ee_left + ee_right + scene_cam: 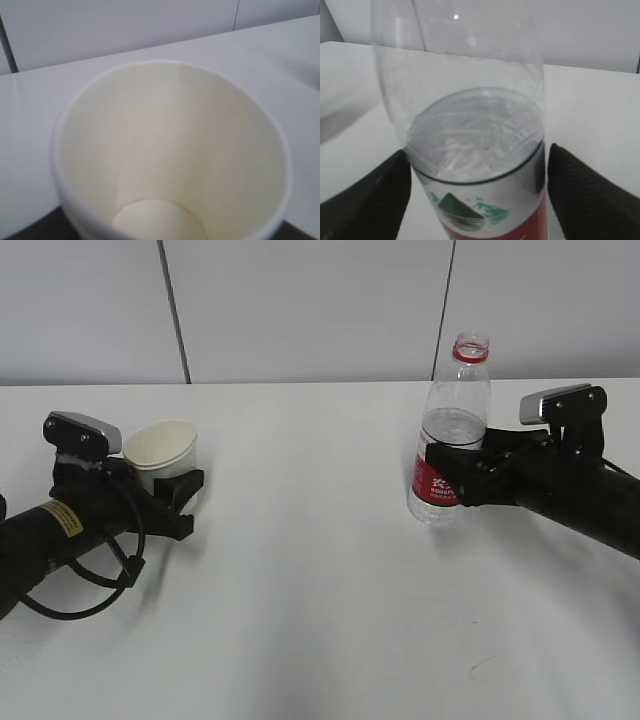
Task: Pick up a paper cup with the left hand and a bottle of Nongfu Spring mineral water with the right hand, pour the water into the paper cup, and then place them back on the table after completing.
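At nine o'clock on the white table [320, 570], the left hand [165, 490] has its fingers set on either side of the paper cup [165, 452], which leans slightly and looks empty in the left wrist view; whether they press the wall cannot be told. At three o'clock, the right hand [450, 468] brackets the uncapped bottle [452, 430] at its label, fingers still open on both sides, not yet clamped. The water [475, 135] fills roughly the lower half. The grasping step appears in hand; next, both must lift and meet near centre, the bottle's mouth tipped carefully over the cup's rim.
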`<state>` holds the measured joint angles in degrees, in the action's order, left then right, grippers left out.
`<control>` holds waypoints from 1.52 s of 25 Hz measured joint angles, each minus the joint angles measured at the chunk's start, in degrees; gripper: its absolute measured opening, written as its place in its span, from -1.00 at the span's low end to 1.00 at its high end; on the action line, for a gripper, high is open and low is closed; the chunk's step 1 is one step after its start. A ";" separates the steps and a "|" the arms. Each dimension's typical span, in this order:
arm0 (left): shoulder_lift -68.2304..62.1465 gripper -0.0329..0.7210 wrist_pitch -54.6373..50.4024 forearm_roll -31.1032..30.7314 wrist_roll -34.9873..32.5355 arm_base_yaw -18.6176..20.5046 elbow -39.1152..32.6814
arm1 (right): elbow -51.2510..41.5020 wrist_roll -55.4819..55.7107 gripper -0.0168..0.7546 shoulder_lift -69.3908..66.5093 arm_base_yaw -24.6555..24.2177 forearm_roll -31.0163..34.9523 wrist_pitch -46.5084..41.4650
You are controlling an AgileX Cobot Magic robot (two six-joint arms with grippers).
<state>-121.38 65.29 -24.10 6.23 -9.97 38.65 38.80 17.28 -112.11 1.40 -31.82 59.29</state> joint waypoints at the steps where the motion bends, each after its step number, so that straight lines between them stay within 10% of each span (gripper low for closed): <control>1: 0.00 0.05 0.00 0.00 0.00 0.00 0.00 | 0.65 0.00 0.68 -0.54 0.00 0.00 0.00; 30: 0.00 0.05 0.00 -5.61 0.00 -0.14 0.00 | 7.08 -0.24 0.19 -8.22 1.01 1.15 4.60; 38: 0.00 0.05 0.00 -7.52 0.00 -6.00 0.00 | 7.08 -5.35 0.19 -8.22 1.01 0.69 4.60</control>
<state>-121.38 65.29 -31.62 6.23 -15.97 38.65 45.88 11.93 -120.33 2.40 -31.13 63.90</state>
